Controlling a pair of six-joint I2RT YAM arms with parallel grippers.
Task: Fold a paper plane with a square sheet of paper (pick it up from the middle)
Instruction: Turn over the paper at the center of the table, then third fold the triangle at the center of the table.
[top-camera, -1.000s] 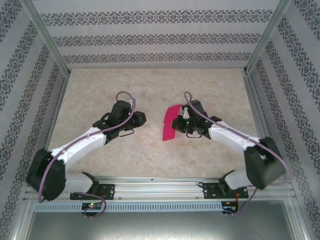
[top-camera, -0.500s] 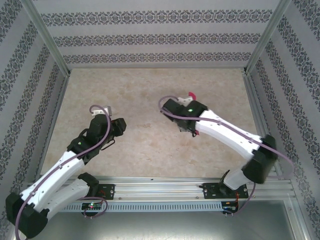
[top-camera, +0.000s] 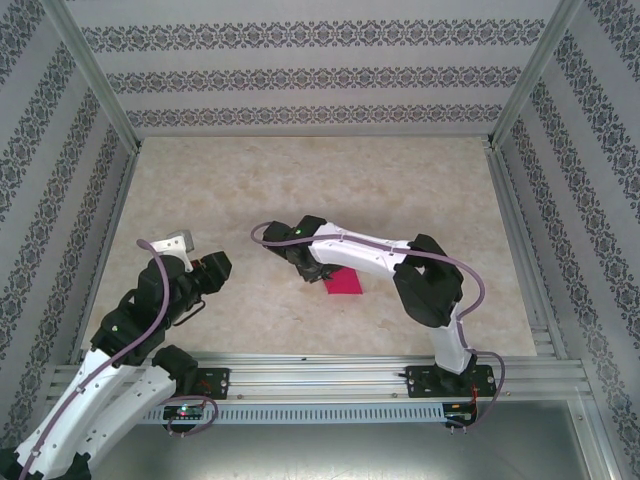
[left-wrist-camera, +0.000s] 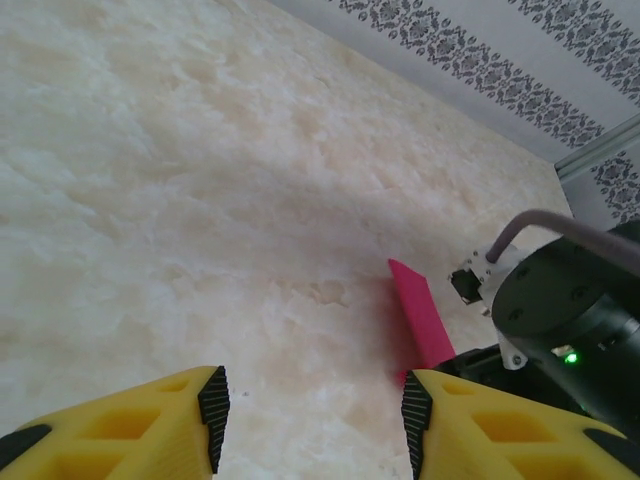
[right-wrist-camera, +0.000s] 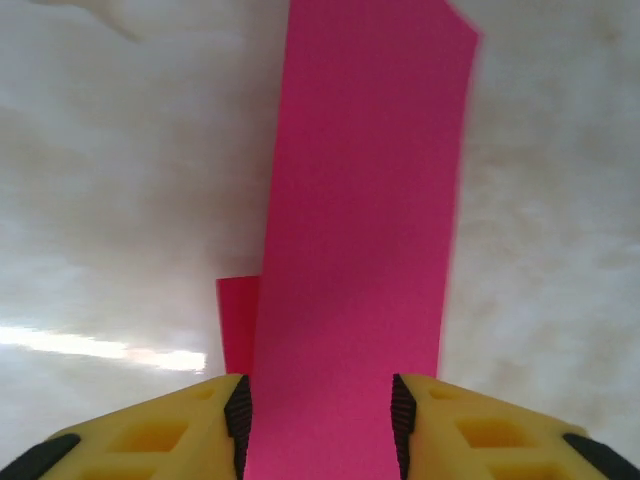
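The right hand (right-wrist-camera: 318, 390), fingers apart beside a folded magenta-pink paper sheet (right-wrist-camera: 360, 230) on the beige bench (right-wrist-camera: 100, 200), should withdraw straight without dragging it.

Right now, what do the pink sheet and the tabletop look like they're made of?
Pink sheet: thin paper, matte, judging by its sharp folded edges and flat uniform colour. Tabletop: beige marble-look surface with a slight sheen, showing glare; possibly laminate or printed film rather than stone.
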